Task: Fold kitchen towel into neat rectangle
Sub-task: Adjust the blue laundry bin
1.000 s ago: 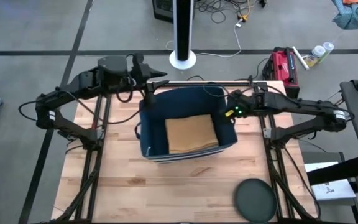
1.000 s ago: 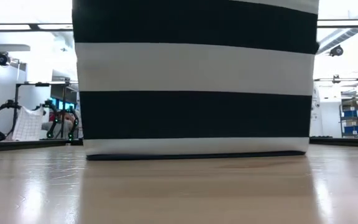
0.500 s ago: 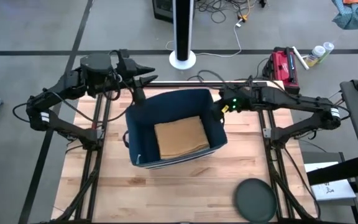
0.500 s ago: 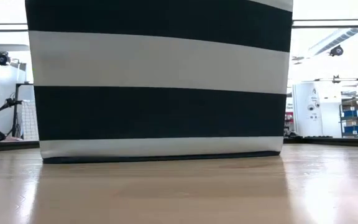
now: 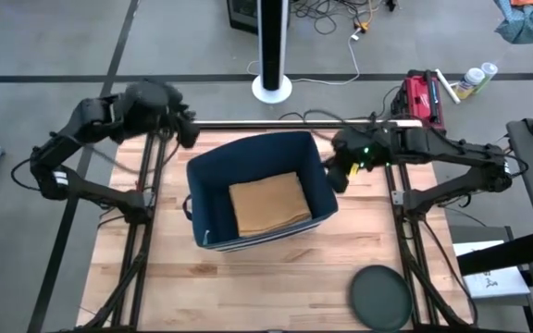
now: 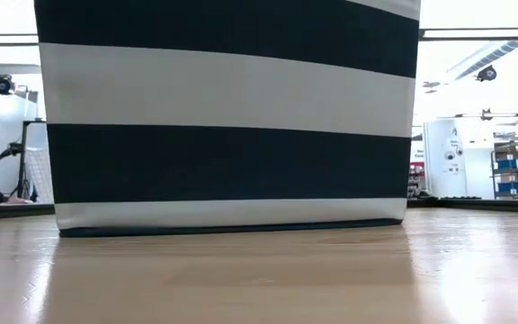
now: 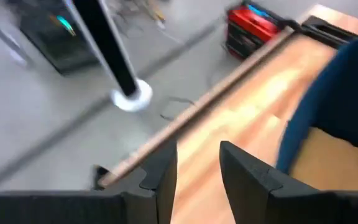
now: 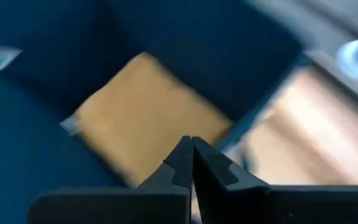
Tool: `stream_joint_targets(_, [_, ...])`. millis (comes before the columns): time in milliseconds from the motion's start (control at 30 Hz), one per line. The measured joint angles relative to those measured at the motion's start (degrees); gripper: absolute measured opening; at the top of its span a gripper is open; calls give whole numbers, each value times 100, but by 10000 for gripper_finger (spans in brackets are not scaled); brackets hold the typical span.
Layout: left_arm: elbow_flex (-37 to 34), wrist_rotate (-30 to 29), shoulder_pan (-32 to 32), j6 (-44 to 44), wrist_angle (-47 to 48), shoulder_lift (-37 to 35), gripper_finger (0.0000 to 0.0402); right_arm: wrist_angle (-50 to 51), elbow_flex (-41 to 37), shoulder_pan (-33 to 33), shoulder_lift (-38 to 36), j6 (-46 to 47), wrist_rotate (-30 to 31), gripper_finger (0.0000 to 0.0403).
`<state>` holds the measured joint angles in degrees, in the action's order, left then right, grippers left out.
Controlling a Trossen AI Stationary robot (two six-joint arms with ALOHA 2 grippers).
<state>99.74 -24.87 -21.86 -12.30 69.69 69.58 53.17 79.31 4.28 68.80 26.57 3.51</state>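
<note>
From overhead I see the wooden table (image 5: 248,287), the navy bin (image 5: 209,190) and the folded tan towel (image 5: 266,205) lying flat inside it; the low view shows only the bin's stripes. Left gripper (image 7: 197,163) gapes, empty, off the bin's far-left corner; right gripper (image 8: 192,154) is clenched, empty, beside the bin's right rim. No legible writing.

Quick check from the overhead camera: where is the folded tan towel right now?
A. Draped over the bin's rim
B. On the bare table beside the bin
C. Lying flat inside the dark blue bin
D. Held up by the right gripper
C: the high view shows the folded tan towel lying flat on the floor of the dark blue bin, with neither gripper touching it.
</note>
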Motion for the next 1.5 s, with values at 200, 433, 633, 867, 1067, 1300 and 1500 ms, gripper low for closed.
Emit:
stream_joint_targets(200, [1,2586,-1514,-30,471,546,113,-49,452,-862,145,1123,-251,0])
stream_joint_targets(433, [-1,3036,-2034,526,1777,1435,113,436,706,-1880,259,2874,-289,0])
stream_joint_targets(633, [-4,3278,-1928,613,2010,1542,113,1153,536,-2428,576,4358,-101,0])
stream_joint_targets(867, [-130,3303,-1879,26,2023,1479,113,1392,450,-2304,977,4661,-94,0])
stream_joint_targets(1067, [-622,3303,-1743,64,2032,1485,113,1422,450,-1948,995,4278,-56,0])
stream_joint_targets(1300, [-984,3613,-1430,4,2035,1264,113,1499,450,-1283,966,3407,261,0])
stream_joint_targets(1500, [-1175,3838,-955,-315,2017,943,113,1543,431,-432,1101,2140,264,0])
